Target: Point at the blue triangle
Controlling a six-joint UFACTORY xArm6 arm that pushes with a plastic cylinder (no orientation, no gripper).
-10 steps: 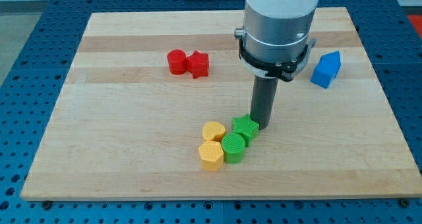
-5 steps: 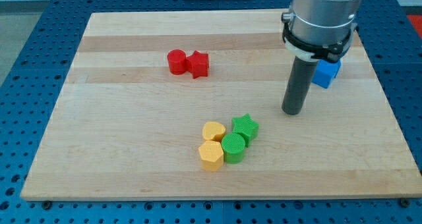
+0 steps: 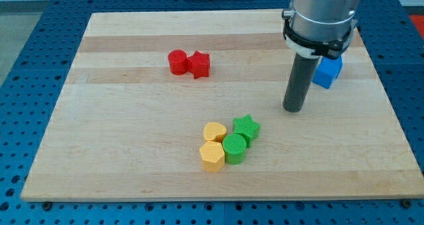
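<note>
- Rod upright; my tip [image 3: 293,110] rests on the wooden board [image 3: 132,119] — no pincer fitted.
- Blue block [image 3: 328,72] — shape partly hidden — sits far right, just beyond my tip.

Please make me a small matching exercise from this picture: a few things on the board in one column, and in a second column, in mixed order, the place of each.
Things:
1. blue block
2. two red blocks
3. green star
4. my tip

Places:
A. the view's upper left of centre
B. right end of the yellow and green cluster
C. on bare board, below and left of the blue block
D. partly hidden behind the arm

Pairs: 1-D, 2-A, 3-B, 4-C
</note>
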